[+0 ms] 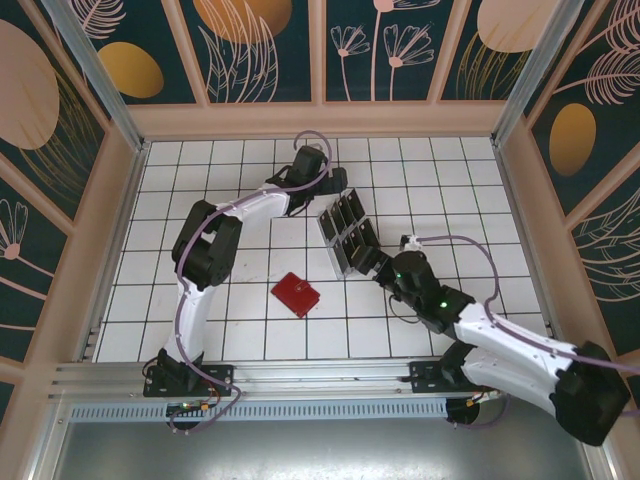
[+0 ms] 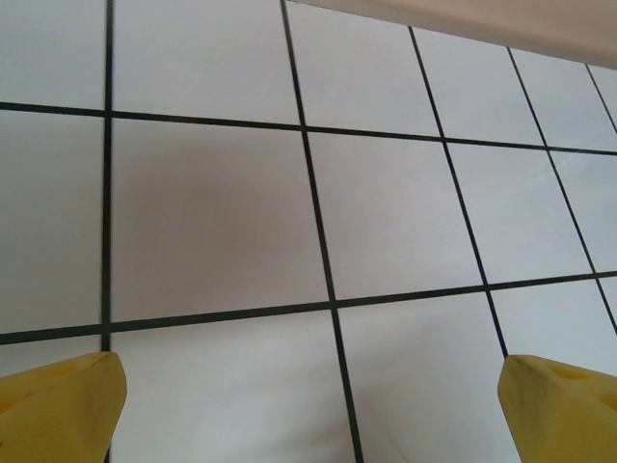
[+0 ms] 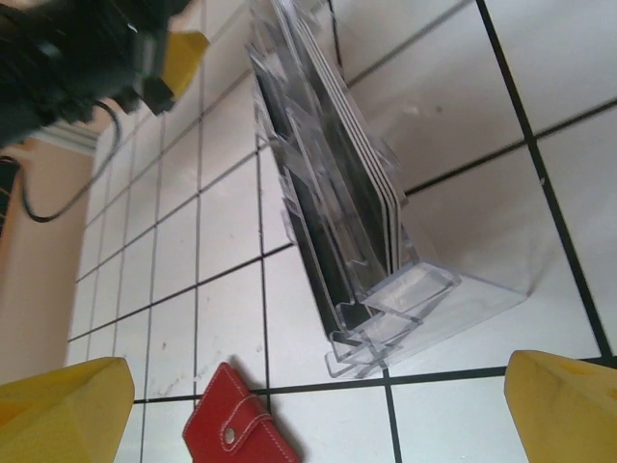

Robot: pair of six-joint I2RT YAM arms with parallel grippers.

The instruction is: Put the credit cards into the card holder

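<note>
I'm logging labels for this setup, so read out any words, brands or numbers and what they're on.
None can be read. The cards in the rack look plain black, too small or edge-on to show print; the wallet shows only a snap.

Lower part of card holder (image 3: 236, 432) is cut off by the bottom edge, right wrist view. Count of credit cards (image 3: 371, 183) not determinable: overlapped and masked by the clear rack (image 3: 424, 289). Both fingertips (image 3: 58, 410) of right end effector (image 3: 316, 386) are cropped at bottom corners. At upper left, left arm (image 3: 77, 48) recorded blurred and cropped.
</note>
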